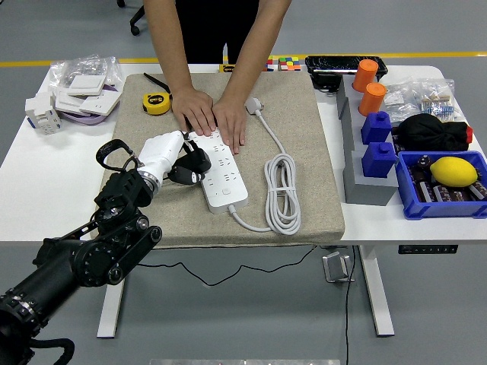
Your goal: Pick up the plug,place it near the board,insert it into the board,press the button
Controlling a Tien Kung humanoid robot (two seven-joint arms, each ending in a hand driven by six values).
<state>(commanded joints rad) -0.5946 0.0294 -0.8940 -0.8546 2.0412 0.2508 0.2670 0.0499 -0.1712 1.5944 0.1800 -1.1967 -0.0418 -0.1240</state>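
Left hand [169, 152] gripped the black plug [192, 165], fingers curled round it, holding it against the left edge of the white power strip [221, 169] on the beige mat [304, 152]. A person's two hands [214, 114] pressed flat on the strip's far end, pinning it. Strip's white cable [282, 190] lay coiled just right of it; yellow tape measure [157, 103] sat at the mat's far left corner.

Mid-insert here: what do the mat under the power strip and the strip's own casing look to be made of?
The mat looks like beige woven or felted fabric: matte, speckled, soft-edged. The power strip appears to be smooth white molded plastic with a faint sheen and crisp socket holes.
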